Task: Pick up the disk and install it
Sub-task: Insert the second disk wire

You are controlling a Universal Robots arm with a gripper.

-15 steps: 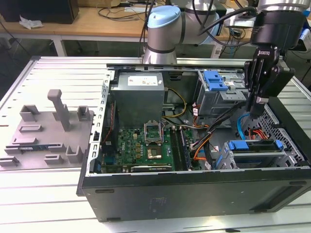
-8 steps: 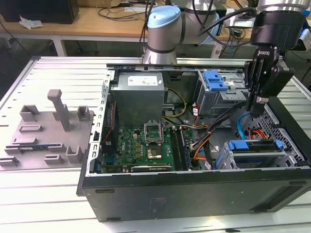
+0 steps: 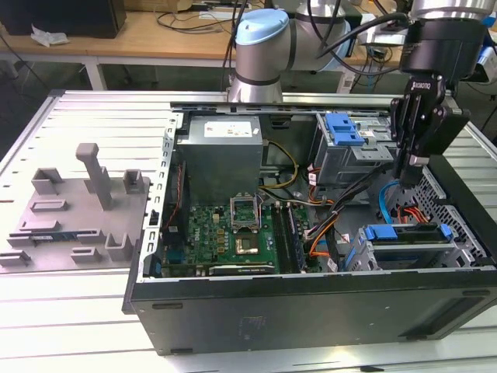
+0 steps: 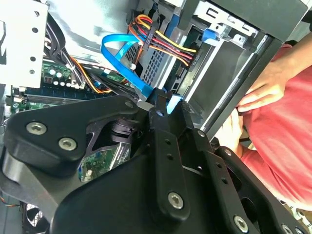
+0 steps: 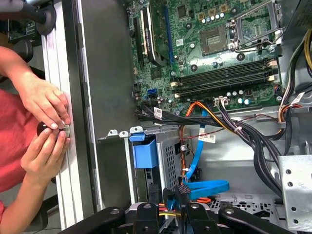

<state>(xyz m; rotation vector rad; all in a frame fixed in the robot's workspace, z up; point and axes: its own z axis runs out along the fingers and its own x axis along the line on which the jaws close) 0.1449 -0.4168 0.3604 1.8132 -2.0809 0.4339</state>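
On the left part of the worktop (image 3: 85, 311), a slatted metal surface, a grey fixture plate (image 3: 74, 210) with upright pegs and pockets lies flat, apparently there to park parts.

Beside it the open computer case (image 3: 311, 303) lies on its side with its cover off, so the motherboard (image 3: 221, 233) and the bays can be reached from above. The power supply (image 3: 225, 151) sits toward the case's far edge.

The disk (image 3: 407, 235) rests in the drive cage at the case's near right corner, its blue carrier facing up, seemingly already seated.

I hang over that corner, my gripper (image 3: 414, 159) above the disk and apart from it, near the blue cable (image 3: 386, 203). My jaws look only partly closed.

In the first wrist view a person's hands (image 5: 46, 129) rest at the worktop's edge beside the case wall, fingers pinched on a small dark knob, perhaps fastening something.

Behind, a wooden bench (image 3: 163, 35) carries cables.
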